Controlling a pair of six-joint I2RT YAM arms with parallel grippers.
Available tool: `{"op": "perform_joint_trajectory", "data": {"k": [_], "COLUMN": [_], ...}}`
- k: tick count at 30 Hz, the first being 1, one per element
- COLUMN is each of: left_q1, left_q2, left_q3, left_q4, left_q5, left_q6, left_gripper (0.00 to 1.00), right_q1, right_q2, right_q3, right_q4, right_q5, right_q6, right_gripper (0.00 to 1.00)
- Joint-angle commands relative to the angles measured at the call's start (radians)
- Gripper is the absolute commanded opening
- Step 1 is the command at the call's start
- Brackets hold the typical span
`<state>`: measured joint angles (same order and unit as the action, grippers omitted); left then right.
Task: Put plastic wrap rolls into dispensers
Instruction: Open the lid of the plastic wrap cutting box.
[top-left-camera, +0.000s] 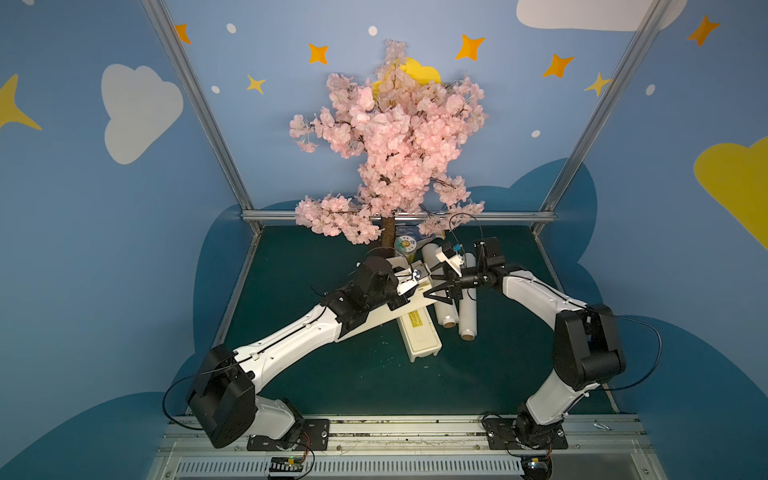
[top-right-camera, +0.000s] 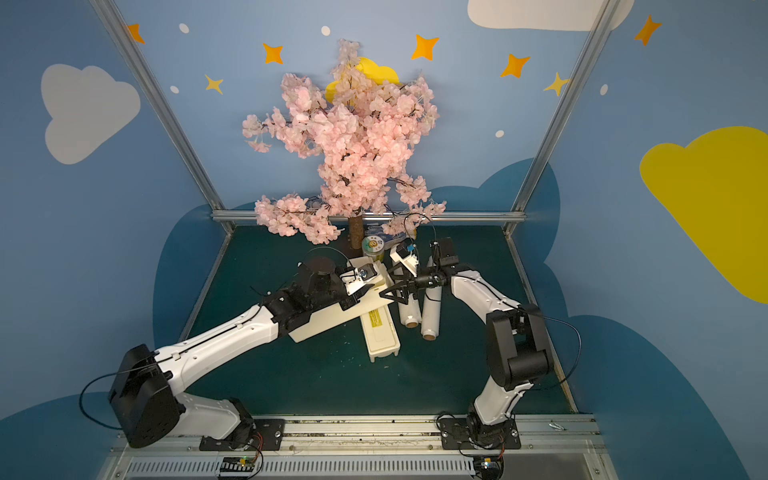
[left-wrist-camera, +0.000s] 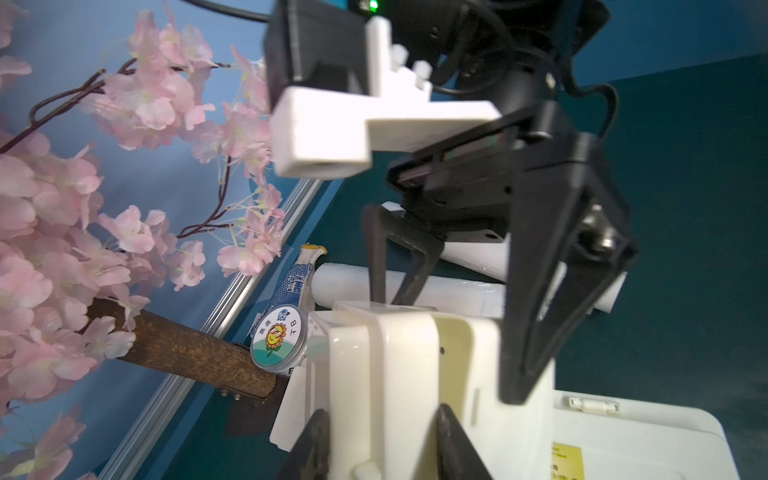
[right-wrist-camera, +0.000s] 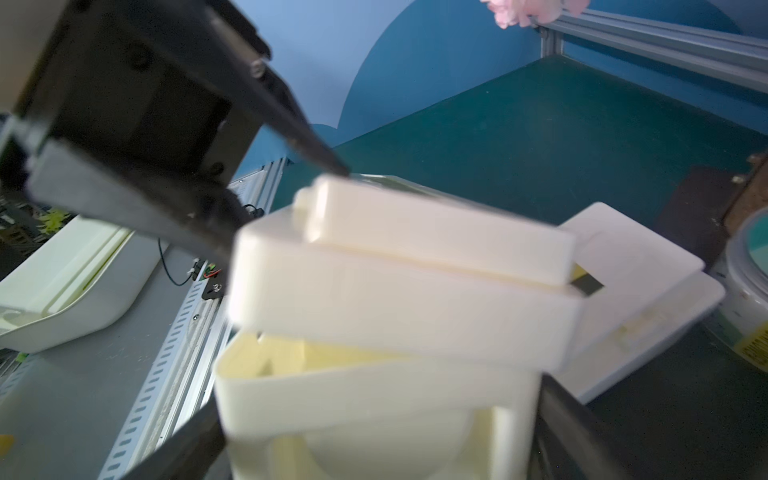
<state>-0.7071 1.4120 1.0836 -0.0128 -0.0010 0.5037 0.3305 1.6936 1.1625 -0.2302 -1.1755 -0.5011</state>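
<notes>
The left claw is clenching on the lid end of the slanted dispenser, its fingers pressing against either side of a cream rib in the left wrist view. That dispenser is lying with its long axis diagonal, from the left arm's side toward the far right. It is crossing over the second dispenser, which is lying flat on the surface with its long axis running near to far.

The right claw is reaching in from the right at the same end, jaws spread wide on either side of the trough end; I cannot tell whether they are pressing on it. In the right wrist view the lid is standing slightly lifted off the trough.

The two rolls are lying side by side on the surface just beside the second dispenser, on the right arm's side. Their long axes are running near to far, and they are lying partly under the right claw. By my reading, the right arm is sitting nearer the rolls, and a roll would need turning to match the slanted trough.
</notes>
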Motion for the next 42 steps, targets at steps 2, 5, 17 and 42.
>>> {"op": "perform_joint_trajectory", "data": {"k": [2, 5, 17, 42], "left_q1": [0.047, 0.048, 0.026, -0.002], "left_q2": [-0.01, -0.007, -0.021, 0.141], "left_q3": [0.032, 0.033, -0.048, 0.079], "left_q4": [-0.055, -0.072, -0.099, -0.205], "left_q5": [0.037, 0.06, 0.031, -0.028], "left_q6": [-0.056, -0.05, 0.008, 0.052], "left_gripper": [0.26, 0.27, 0.51, 0.77], "right_q1": [0.029, 0.029, 0.022, 0.028], "right_q2": [-0.029, -0.031, -0.029, -0.049], "right_q3": [-0.036, -0.035, -0.028, 0.011], "right_q4": [0.034, 0.049, 0.066, -0.007], "right_q5": [-0.077, -0.072, -0.055, -0.003], "right_q6": [-0.041, -0.033, -0.006, -0.074], "right_gripper": [0.37, 0.37, 0.37, 0.34]}}
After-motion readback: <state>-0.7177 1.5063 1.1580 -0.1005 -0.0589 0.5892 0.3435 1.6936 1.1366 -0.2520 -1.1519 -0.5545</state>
